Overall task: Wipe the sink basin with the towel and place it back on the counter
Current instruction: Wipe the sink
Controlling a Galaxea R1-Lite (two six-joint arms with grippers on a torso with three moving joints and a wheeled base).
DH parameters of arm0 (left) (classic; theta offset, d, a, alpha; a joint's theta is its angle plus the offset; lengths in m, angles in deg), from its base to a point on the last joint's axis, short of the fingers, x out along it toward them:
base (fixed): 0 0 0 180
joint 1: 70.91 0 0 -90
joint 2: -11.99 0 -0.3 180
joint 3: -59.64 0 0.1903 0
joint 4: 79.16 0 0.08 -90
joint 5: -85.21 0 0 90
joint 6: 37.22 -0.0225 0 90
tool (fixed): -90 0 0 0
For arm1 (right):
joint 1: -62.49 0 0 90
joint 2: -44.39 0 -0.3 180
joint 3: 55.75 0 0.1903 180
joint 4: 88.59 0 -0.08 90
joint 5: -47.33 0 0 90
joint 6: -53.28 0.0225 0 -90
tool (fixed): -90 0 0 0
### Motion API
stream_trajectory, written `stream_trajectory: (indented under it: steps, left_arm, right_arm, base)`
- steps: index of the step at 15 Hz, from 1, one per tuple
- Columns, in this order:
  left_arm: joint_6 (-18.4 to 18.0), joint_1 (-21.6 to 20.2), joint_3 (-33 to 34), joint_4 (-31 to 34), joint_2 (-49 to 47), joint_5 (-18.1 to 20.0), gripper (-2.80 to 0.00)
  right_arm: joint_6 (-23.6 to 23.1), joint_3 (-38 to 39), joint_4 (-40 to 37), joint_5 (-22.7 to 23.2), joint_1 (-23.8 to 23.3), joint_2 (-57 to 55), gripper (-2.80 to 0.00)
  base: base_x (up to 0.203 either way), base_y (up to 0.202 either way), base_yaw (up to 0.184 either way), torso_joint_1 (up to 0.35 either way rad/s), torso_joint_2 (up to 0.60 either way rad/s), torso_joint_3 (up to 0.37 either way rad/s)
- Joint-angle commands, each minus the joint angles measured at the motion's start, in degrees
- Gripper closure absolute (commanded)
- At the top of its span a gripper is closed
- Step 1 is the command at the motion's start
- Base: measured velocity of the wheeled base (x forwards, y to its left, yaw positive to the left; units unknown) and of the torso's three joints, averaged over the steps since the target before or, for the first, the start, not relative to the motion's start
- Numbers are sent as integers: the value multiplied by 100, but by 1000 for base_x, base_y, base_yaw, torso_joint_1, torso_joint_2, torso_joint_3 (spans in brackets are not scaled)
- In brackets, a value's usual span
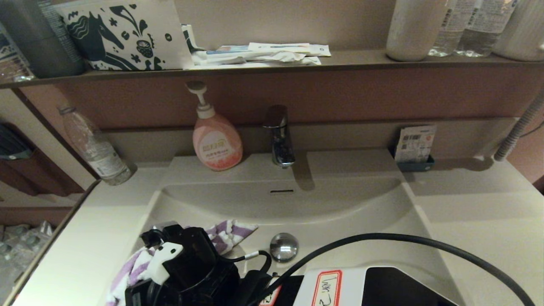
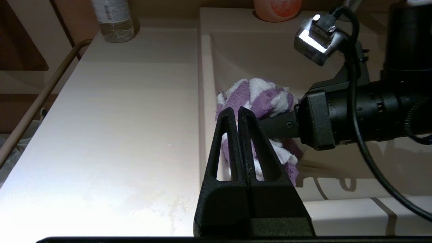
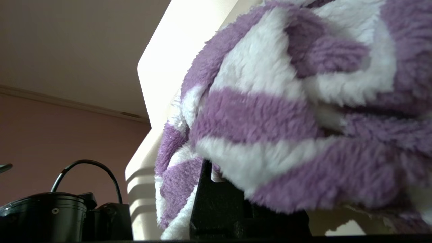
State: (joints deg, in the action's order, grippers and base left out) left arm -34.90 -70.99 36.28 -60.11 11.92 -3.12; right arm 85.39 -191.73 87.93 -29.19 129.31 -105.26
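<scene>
A washbasin seen from above, with one black-and-white robot arm low in the frame. Furthest left, a clear water bottle (image 1: 95, 148) stands at the back of the cream table (image 1: 85, 238), well beyond both pincers. The left pincer (image 2: 238, 109) is pressed shut with nothing in it and hangs idle over the table's edge, just beside the basin's left rim. Next to it, inside the sink basin (image 1: 340, 212), the purple-and-white striped towel (image 2: 260, 98) is bunched against the left wall. The right pincer (image 2: 270, 125) reaches across and is buried in the cloth, closed on it as far as can be judged, with folds draped over one finger. A pink soap bottle (image 1: 216, 140) and the chrome tap (image 1: 278, 136) stand beyond this pincer on the back ledge. The round drain plug (image 1: 284, 246) lies to its right. Wiping looks underway. To do it well, keep the cloth pressed flat on the floor, sweep rightward past the plug, and hold firmly so the loose folds do not slip free.
</scene>
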Motion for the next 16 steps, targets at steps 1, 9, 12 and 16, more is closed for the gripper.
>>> stream_trajectory:
  steps: [1,9,12,16]
  left_arm:
    - [6,-1,0,-8,-1,0,0]
    - [6,-1,0,-8,-1,0,0]
    - [6,-1,0,0,-1,0,0]
    - [6,-1,0,1,-1,0,0]
  right_arm:
    - [14,-6,15,49,24,-167,0]
    - [-264,-42,242,-379,-595,-108,0]
    - [-267,-42,243,-382,-784,-15,0]
    - [-267,-42,192,-375,-647,-58,0]
  base:
    - [0,0,0,0,0,0]
    - [0,0,0,0,0,0]
    - [0,0,0,0,0,0]
    - [0,0,0,0,0,0]
